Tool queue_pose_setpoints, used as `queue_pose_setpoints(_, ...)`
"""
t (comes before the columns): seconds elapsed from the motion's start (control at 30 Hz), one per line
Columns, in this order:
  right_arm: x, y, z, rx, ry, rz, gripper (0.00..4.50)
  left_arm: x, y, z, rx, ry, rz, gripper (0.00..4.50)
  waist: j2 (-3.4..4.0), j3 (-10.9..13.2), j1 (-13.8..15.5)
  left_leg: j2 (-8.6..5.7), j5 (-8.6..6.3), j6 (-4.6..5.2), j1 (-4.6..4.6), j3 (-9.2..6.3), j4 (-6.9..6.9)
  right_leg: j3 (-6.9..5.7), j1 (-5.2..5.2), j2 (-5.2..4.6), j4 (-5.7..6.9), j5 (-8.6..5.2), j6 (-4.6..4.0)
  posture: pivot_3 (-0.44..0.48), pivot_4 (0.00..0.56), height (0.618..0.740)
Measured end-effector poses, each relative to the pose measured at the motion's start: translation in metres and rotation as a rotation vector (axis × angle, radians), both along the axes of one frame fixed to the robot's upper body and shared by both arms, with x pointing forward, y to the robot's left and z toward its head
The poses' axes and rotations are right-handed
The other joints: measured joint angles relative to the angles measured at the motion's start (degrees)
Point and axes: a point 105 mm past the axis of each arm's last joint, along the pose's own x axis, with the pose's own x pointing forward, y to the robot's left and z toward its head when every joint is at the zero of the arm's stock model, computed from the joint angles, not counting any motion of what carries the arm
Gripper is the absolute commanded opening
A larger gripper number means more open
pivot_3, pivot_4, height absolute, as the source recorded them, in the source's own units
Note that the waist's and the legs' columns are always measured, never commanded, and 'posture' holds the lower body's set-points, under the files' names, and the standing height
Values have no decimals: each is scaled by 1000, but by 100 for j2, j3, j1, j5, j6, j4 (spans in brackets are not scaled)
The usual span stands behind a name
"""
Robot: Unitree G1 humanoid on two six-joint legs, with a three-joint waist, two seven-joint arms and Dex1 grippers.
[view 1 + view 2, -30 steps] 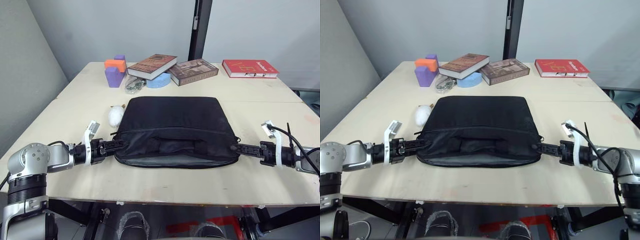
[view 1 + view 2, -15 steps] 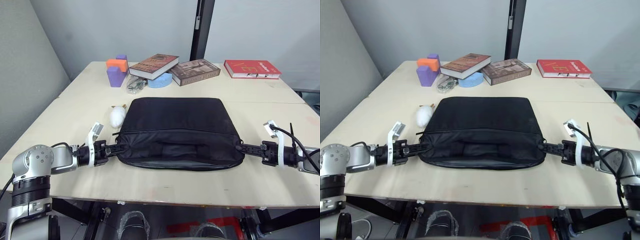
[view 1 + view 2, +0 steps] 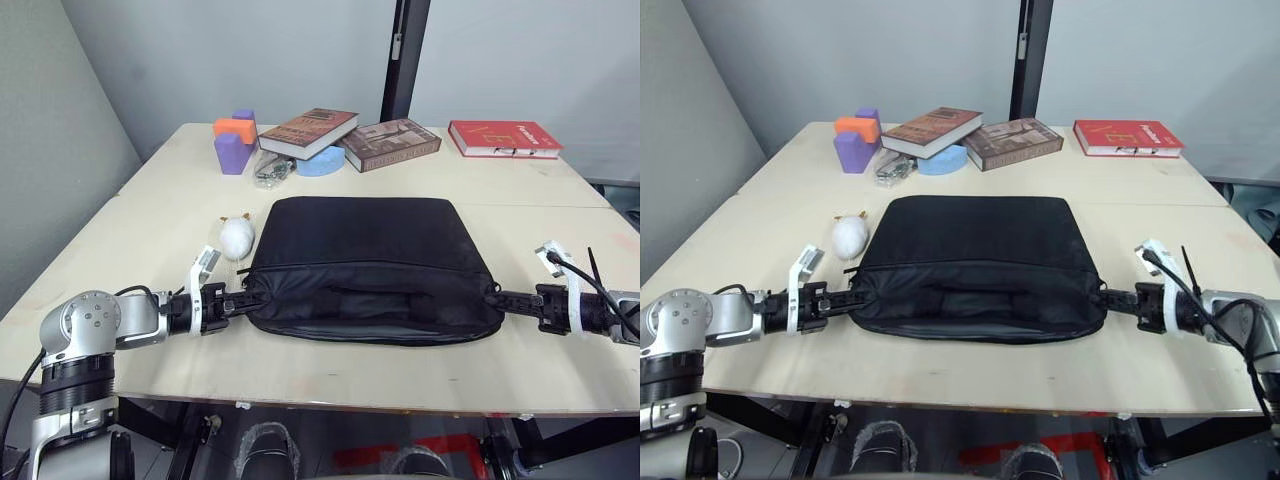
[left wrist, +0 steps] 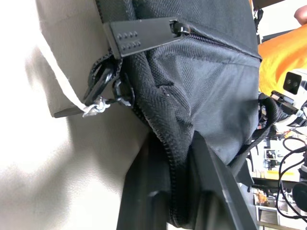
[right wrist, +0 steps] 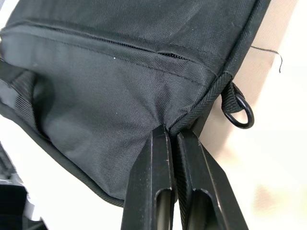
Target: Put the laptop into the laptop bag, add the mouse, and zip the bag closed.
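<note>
The laptop bag [image 3: 372, 262] lies flat on the worktop [image 3: 150, 215], gripped at both near corners. The left end effector [image 4: 169, 158] pinches the corner seam and zip tape just below the zip pull [image 4: 139, 36]; the right end effector [image 5: 171, 143] has its fingers pressed together on the piped edge of the opposite corner, beside a metal ring [image 5: 238, 111]. Holding both ends this way, the end effectors are sliding the bag to the right across the worktop, probably to reposition it. The bag's near mouth looks partly open, with a grey strip showing inside; whether that is the laptop cannot be told. A white rounded lump [image 3: 237, 236] sits just beyond the left end effector, close to the bag's left edge. Books [image 3: 345, 135], purple and orange blocks [image 3: 232, 140] and a red book [image 3: 501, 137] lie well beyond, obstructing nothing.
</note>
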Motion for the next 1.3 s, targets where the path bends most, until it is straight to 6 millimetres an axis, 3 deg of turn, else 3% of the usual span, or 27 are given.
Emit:
queue_pose_setpoints(0.1, 1, -1, 0, -3, -10, -1, 1712, 1, 1, 0, 11, -4, 5, 2675, 0, 0, -21, 0, -5, -8, 4, 0, 0, 0, 1, 0, 1, 0, 0, 0, 150, 707)
queue_pose_setpoints(0.2, -2, -4, 1, -19, -14, 16, 2756, 2, 6, 8, 38, -37, 3, 2693, 1, 0, -31, 1, -7, -11, 0, 0, -2, 0, -4, 1, 0, 0, 0, 0, 150, 707)
queue_pose_setpoints(0.3, -9, -13, 7, -47, -9, 28, 3743, 2, 24, 19, 87, -68, 33, 2693, 0, 1, -42, 2, 1, 1, -7, 0, -12, -3, -10, 2, -11, 0, 1, 0, 150, 707)
queue_pose_setpoints(0.47, -14, -33, 36, -100, -138, 19, 3743, 2, 58, 55, 176, -222, 81, 2693, -1, 2, -42, 1, 10, 18, -8, 4, -28, -4, -11, 2, -32, 0, 0, 0, 150, 707)
queue_pose_setpoints(0.57, -8, -27, 68, -135, -301, 59, 3743, -4, 53, 91, 182, -410, -9, 2693, -1, 3, -43, 2, 7, 15, 0, 6, -29, -3, -7, 1, -28, -1, 0, 0, 150, 707)
queue_pose_setpoints(0.67, -10, 0, 96, -147, -437, 181, 3743, -11, 36, 126, 184, -632, -156, 2693, 0, 4, -41, 4, 8, 16, 8, 6, -31, -3, -5, 2, -23, -1, 1, 0, 150, 707)
queue_pose_setpoints(0.8, -19, 59, 112, -145, -558, 429, 2548, -28, -1, 148, 199, -876, -443, 2693, 1, 4, -43, 4, 14, 25, 10, 9, -33, -2, -2, 2, -24, -1, 0, 0, 150, 707)
queue_pose_setpoints(1.03, -16, 104, 103, -83, -573, 575, 172, -34, -24, 141, 243, -1030, -685, 2693, 4, 5, -54, 4, 19, 31, 7, 11, -36, -1, -10, 2, -19, -1, 0, 0, 150, 707)
queue_pose_setpoints(1.2, -12, 112, 96, -88, -561, 596, 43, -34, -27, 143, 219, -1065, -711, 2693, 3, 5, -50, 3, 19, 30, -1, 11, -36, -1, -16, 1, -19, -1, -1, 0, 150, 707)
queue_pose_setpoints(1.3, 1, 139, 83, -71, -588, 655, 43, -32, -29, 135, 226, -1075, -741, 2693, 1, 0, -122, 7, 19, 27, 12, 15, -34, 2, -15, 3, -2, -1, -2, 0, 150, 707)
